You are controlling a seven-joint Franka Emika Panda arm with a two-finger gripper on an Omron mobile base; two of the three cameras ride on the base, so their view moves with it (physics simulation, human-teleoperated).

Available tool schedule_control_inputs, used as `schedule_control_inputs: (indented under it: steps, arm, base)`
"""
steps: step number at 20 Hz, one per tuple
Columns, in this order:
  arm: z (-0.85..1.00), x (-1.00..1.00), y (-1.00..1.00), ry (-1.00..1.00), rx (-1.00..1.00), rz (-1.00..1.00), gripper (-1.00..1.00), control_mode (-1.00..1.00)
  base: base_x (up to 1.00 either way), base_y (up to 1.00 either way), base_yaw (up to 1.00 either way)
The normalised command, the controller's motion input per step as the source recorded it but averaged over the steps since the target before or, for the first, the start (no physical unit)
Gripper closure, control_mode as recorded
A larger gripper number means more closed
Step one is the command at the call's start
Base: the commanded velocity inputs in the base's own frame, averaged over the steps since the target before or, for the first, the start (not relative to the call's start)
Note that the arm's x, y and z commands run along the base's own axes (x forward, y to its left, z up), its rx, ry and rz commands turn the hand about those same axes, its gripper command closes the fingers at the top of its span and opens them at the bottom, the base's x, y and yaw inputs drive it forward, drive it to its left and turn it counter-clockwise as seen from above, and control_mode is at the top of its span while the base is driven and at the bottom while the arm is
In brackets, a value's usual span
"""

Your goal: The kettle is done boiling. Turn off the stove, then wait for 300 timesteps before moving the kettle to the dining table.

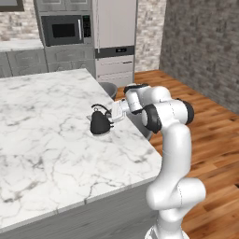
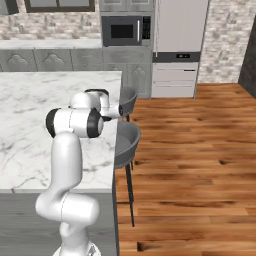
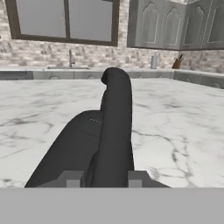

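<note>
The small black kettle (image 1: pixel 101 122) stands upright on the white marble dining table (image 1: pixel 46 135), near its right edge. My gripper (image 1: pixel 111 115) reaches in from the right at the height of the kettle's arched handle. In the hand view the handle (image 3: pixel 114 127) rises between my two fingertips (image 3: pixel 72 178), with the kettle's body (image 3: pixel 74 148) below left. My gripper (image 3: pixel 106 178) flanks the handle closely, and I cannot tell whether it still presses on it. The stove is out of view.
Two grey stools (image 2: pixel 126 142) stand along the table's edge (image 2: pixel 112 150) beside my arm. Wood floor (image 2: pixel 190 150) stretches to the right. A microwave (image 1: pixel 65 30) and tall cabinets line the far wall. Across the table runs a counter with a sink (image 3: pixel 65 68) under a window.
</note>
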Motion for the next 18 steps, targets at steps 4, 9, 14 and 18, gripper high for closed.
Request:
schedule_control_inputs:
  steps: [4, 9, 14, 18]
  arm:
    - [-0.20, -0.09, 0.14, 0.00, 0.00, 0.02, -1.00, -1.00]
    - [-0.21, -0.23, 0.00, -0.08, 0.00, 0.06, -1.00, -1.00]
    - [-0.16, -0.29, 0.00, -0.11, 0.01, 0.09, -1.00, -1.00]
    - [-0.03, -0.13, -0.06, -0.12, 0.01, 0.11, -1.00, -1.00]
  base:
    - [0.00, 0.00, 0.00]
    - [0.00, 0.00, 0.00]
    - [0.00, 0.00, 0.00]
    - [0.00, 0.00, 0.00]
